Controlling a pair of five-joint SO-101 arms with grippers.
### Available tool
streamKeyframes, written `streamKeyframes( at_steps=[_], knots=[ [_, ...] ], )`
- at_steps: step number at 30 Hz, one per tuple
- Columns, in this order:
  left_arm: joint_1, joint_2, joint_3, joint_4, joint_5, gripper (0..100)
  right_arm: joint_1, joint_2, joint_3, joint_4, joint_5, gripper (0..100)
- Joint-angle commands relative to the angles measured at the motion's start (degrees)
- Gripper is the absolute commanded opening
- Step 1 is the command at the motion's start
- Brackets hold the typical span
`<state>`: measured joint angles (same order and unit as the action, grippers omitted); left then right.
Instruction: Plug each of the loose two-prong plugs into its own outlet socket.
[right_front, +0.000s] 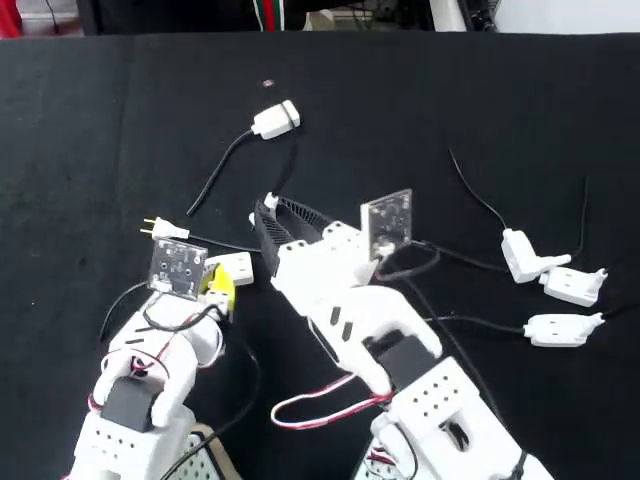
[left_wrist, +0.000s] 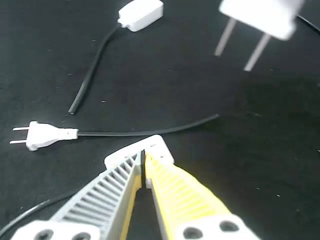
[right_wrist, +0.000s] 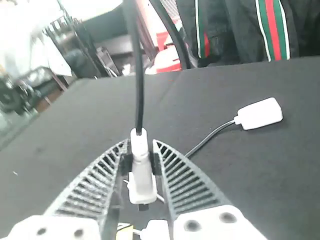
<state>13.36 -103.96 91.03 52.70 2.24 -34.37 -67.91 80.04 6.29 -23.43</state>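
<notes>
The left gripper (left_wrist: 144, 159), one jaw grey and one yellow, has its jaws pressed onto a small white outlet socket (left_wrist: 150, 146) that is held up off the black surface (right_front: 420, 120). In the high view that gripper (right_front: 226, 276) sits low on the left side, with the held socket (right_front: 236, 267) at its tips. Just beside it lies a loose plug (left_wrist: 42, 135), flat on the surface, its two prongs pointing away from the socket and its black cable (left_wrist: 150, 131) trailing past the jaw tips.

The right gripper (right_wrist: 140, 150) pinches a second white plug (right_wrist: 140, 180) by its body, the plug's black cord (right_wrist: 136, 65) rising out from between the jaws. From above, this gripper (right_front: 268, 214) is near the middle of the surface, close to the left one. The left wrist view catches the held plug (left_wrist: 260, 17) hanging above the surface with both prongs bare and aimed downward (it is blurred there, but the prongs are plain).

Farther back lies another white socket (right_front: 277, 120), apart from both arms, with its own black lead (right_front: 215, 175) curving toward the left arm; the same socket shows from both wrists (left_wrist: 141, 14) (right_wrist: 260, 114).

Well off to the right side sit three more white cable ends (right_front: 560, 290), close together, each on a black wire; which are plugs and which sockets I cannot tell.
</notes>
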Motion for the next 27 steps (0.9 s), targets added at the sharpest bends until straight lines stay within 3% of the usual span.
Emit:
streamKeyframes(
  at_steps=[1,6,13,16,18,23,27],
  knots=[
    [1.0,-0.3,-3.8,-1.3,0.1,3,-0.5,-4.9,2.1,-1.3,-1.9,1.3],
    [2.5,-0.3,-3.1,-1.3,-0.9,3,-0.9,-13.9,8.7,0.8,4.5,1.3],
    [5.6,-0.3,-2.0,-1.7,-11.6,3,-4.0,-36.7,15.3,16.9,7.0,1.2],
    [5.6,-0.3,-1.5,-7.6,-11.5,3,-4.3,-45.8,15.6,24.4,7.1,1.2],
    [5.9,-0.3,-0.7,-11.8,-11.5,3,-4.0,-44.0,13.8,26.8,7.0,1.2],
    [9.4,-0.3,2.6,-21.1,-8.4,3,-4.0,-44.5,12.9,27.2,6.7,1.2],
    [9.5,-0.3,4.4,-23.5,-6.7,3,-2.7,-44.4,10.2,24.8,6.7,1.2]
  ],
)
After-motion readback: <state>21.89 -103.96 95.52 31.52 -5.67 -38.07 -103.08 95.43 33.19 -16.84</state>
